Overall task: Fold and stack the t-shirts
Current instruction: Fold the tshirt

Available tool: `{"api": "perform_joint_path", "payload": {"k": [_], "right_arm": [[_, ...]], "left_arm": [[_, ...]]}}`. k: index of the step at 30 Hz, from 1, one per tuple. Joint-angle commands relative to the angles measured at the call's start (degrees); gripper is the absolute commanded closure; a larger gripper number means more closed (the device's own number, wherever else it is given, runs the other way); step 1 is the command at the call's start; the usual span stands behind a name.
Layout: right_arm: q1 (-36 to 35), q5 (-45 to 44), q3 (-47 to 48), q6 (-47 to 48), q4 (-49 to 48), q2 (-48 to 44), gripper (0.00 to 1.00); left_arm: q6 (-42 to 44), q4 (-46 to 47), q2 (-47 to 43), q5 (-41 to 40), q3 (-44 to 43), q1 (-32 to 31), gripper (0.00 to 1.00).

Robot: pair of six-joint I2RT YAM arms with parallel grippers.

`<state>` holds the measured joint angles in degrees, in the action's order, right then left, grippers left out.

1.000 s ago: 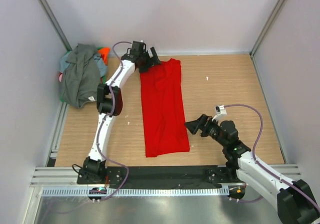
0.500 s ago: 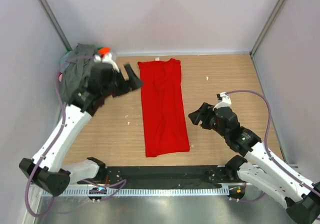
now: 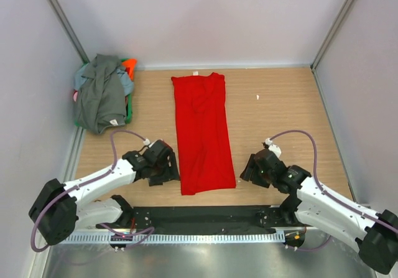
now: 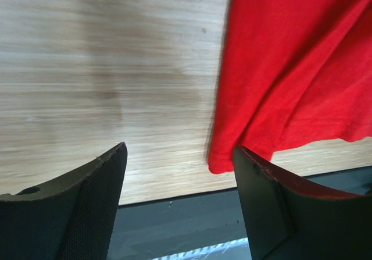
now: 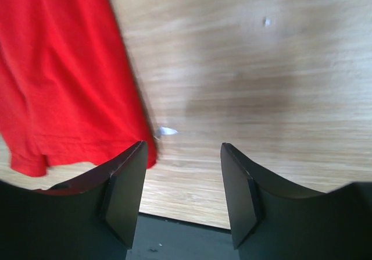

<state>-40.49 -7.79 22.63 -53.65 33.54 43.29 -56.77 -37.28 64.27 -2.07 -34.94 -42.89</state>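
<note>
A bright red t-shirt (image 3: 202,132) lies folded into a long strip down the middle of the wooden table. My left gripper (image 3: 166,171) is open and empty, low beside the strip's near left corner, which shows red in the left wrist view (image 4: 290,74). My right gripper (image 3: 249,170) is open and empty, low beside the near right corner, which shows in the right wrist view (image 5: 64,79). A pile of other t-shirts (image 3: 99,97), dark grey on top with orange, light blue, green and pink showing, sits at the far left.
A black strip (image 3: 205,216) and a metal rail run along the table's near edge. Grey walls close in the left, back and right. A small white scrap (image 5: 167,131) lies by the shirt's right edge, another speck (image 3: 257,96) at the far right.
My left arm swung from the shirt's far left corner back to its near left corner. My right gripper moved down and nearer to the near right corner. The shirt has not moved.
</note>
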Motion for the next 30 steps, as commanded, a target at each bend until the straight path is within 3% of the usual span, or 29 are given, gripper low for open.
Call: {"api": "perform_joint_path", "payload": {"k": [1,10,14,19,21,25,30], "right_arm": [[-2.5,2.7,-2.8,-4.0,-4.4,1.0,0.41],[-4.9,5.1,-7.0,-6.2,-11.9,5.3,0.41],[-6.1,4.7,-6.4,-6.1,-13.1,7.9,0.42],[-6.6,5.0,-7.0,-6.6,-13.8,6.7,0.58],[-6.8,5.2,-7.8,-6.8,-14.4,6.4,0.60],[-6.8,5.5,-7.9,-5.9,-15.2,6.6,0.74],[-7.1,7.1,-8.7,-5.8,-17.9,5.6,0.86]], "left_arm": [[-6.1,10.3,-0.7,1.3,5.2,-2.3,0.27],[-11.9,18.3,4.9,-0.6,9.1,-10.4,0.31],[-13.4,19.5,9.6,-1.4,7.6,-13.4,0.39],[-14.4,20.1,10.9,-2.2,7.2,-14.9,0.54],[-14.4,20.1,10.7,-2.7,7.2,-15.0,0.58],[-14.2,20.2,10.3,-2.9,6.6,-15.0,0.80],[-14.0,20.2,10.4,-3.0,6.1,-15.6,0.87]]}}
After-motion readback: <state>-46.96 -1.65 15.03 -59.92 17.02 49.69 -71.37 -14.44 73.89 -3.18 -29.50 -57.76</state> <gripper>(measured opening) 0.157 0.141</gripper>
